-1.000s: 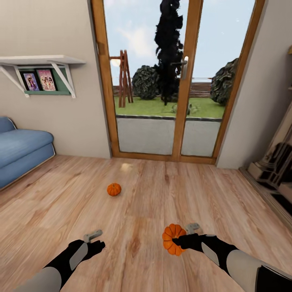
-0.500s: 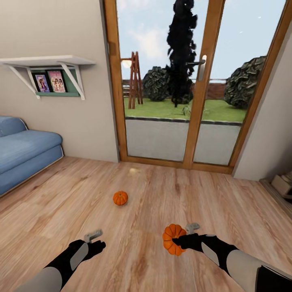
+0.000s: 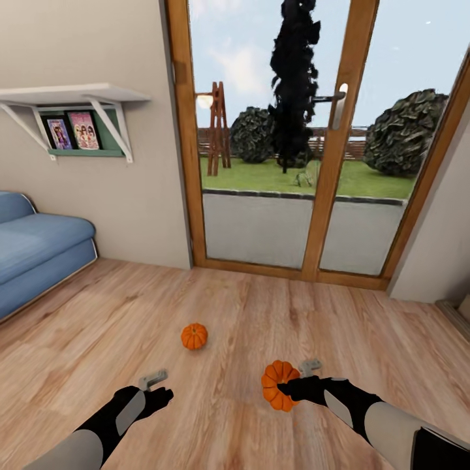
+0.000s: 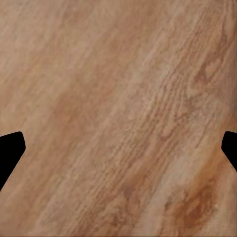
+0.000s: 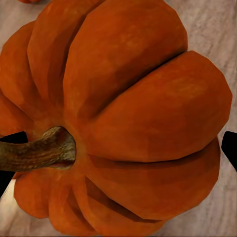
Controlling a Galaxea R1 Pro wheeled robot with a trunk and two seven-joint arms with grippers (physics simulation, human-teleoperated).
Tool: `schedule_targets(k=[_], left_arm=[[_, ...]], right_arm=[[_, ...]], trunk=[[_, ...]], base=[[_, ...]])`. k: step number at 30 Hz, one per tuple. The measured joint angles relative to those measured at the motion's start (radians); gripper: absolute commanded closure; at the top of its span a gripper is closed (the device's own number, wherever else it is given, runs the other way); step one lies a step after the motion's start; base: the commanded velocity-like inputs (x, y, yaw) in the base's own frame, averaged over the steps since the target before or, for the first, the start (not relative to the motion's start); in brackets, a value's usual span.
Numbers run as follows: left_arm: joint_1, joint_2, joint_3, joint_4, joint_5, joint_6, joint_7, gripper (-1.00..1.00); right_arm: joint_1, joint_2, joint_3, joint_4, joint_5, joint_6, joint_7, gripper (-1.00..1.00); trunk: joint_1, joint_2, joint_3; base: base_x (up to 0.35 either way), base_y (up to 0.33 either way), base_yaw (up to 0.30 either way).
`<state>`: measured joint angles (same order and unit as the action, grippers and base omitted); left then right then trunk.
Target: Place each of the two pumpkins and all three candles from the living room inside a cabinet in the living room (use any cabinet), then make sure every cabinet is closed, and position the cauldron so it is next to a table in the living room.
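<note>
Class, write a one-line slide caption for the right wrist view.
Right pincer clamped on an orange ribbed pumpkin, stem sideways, above the wooden floor.

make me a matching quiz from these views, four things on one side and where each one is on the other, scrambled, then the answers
Things:
1. pumpkin in the right gripper
2. second pumpkin
3. left gripper
4. blue sofa

Places or states:
A. against the wall on the robot's left
B. open, nothing between its fingers, above bare wood floor
C. lying alone on the floor, ahead of the arms
D. held off the floor, stem seen in the right wrist view

Pairs: 1-D, 2-C, 3-B, 4-A
</note>
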<state>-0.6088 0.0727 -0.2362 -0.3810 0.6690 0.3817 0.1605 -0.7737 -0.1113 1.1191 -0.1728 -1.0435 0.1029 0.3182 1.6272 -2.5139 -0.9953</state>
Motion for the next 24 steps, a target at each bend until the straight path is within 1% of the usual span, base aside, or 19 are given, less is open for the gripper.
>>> schedule_targets(k=[2, 3, 4, 9, 12, 19, 24], left_arm=[[0.0, 0.0, 0.0, 0.0, 0.0, 0.0, 0.0, -1.0], [0.0, 0.0, 0.0, 0.0, 0.0, 0.0, 0.0, -1.0], [-0.006, 0.006, 0.001, 0.006, 0.005, -0.006, -0.005, -1.0], [-0.014, 0.01, 0.002, -0.016, 0.009, -0.009, -0.007, -1.0], [-0.013, 0.017, 0.002, -0.012, 0.01, -0.009, -0.008, -1.0], [-0.012, 0.019, 0.002, -0.011, 0.008, -0.009, -0.008, -1.0], [-0.012, 0.02, 0.0, -0.012, 0.006, -0.009, -0.007, -1.0]], right_arm=[[0.0, 0.0, 0.0, 0.0, 0.0, 0.0, 0.0, 1.0], [0.0, 0.0, 0.0, 0.0, 0.0, 0.0, 0.0, 1.0], [-0.006, -0.001, -0.002, -0.006, -0.006, -0.006, 0.006, 1.0], [-0.03, -0.003, 0.007, -0.037, 0.0, -0.013, 0.013, 1.0], [-0.027, -0.005, 0.002, -0.055, 0.002, -0.011, 0.014, 1.0], [-0.026, -0.008, -0.001, -0.064, 0.003, -0.009, 0.015, 1.0], [-0.026, -0.009, 0.0, -0.063, 0.004, -0.008, 0.014, 1.0]], trunk=[[0.0, 0.0, 0.0], [0.0, 0.0, 0.0], [0.001, 0.0, 0.0], [0.001, 0.0, 0.0], [0.001, 0.0, 0.0], [0.001, 0.0, 0.0], [0.001, 0.0, 0.006]], base=[[0.334, 0.09, 0.0], [0.0, 0.0, 0.0], [0.0, 0.0, 0.0], [0.0, 0.0, 0.0], [0.0, 0.0, 0.0], [0.0, 0.0, 0.0], [0.0, 0.0, 0.0]])
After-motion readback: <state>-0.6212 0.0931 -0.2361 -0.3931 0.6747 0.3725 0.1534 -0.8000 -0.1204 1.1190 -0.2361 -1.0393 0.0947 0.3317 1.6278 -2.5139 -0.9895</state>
